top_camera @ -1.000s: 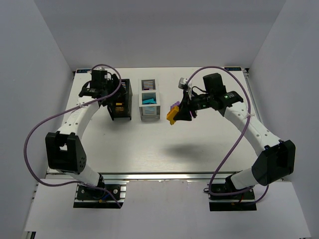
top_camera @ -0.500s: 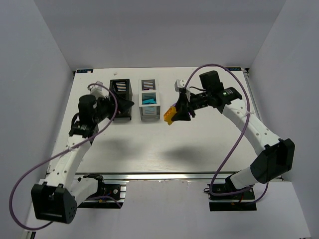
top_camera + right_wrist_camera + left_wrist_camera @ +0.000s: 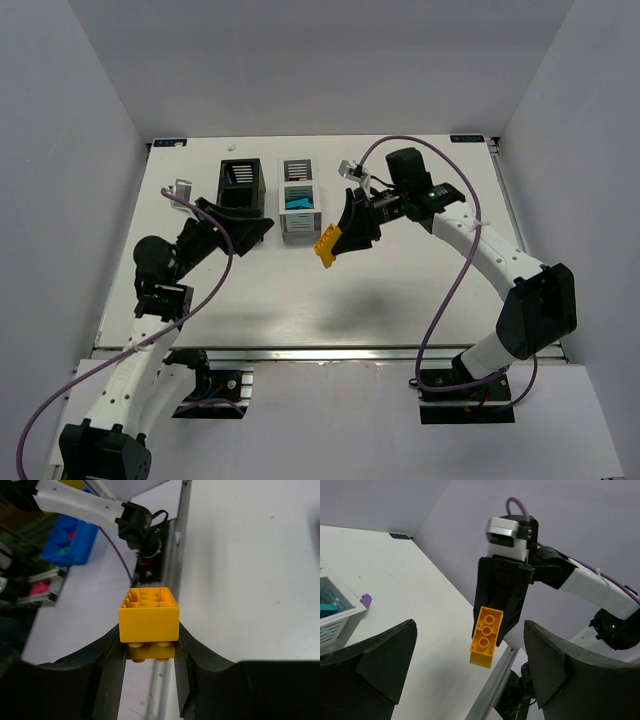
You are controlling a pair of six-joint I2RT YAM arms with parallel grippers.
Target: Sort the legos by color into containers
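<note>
My right gripper [image 3: 336, 243] is shut on the yellow-orange lego [image 3: 325, 247] and holds it above the table, just right of the white container [image 3: 298, 228]. In the right wrist view the lego [image 3: 149, 622] sits clamped between both fingers. Teal legos [image 3: 298, 202] lie in the white container's front compartment. The black container [image 3: 242, 178] stands to its left. My left gripper [image 3: 258, 230] is open and empty, raised in front of the black container. Its wrist view shows the yellow-orange lego [image 3: 486, 636], a small purple lego [image 3: 366, 599] on the table and the white container's corner [image 3: 340, 620].
An aluminium rail [image 3: 300, 352] runs along the table's front edge. Grey walls close in the back and both sides. A blue bin [image 3: 75, 542] with coloured pieces stands off the table. Purple cables loop above both arms.
My left arm has risen at the black container and moved slightly right and nearer, gripper still open. My right gripper has moved left and nearer with the yellow-orange lego.
</note>
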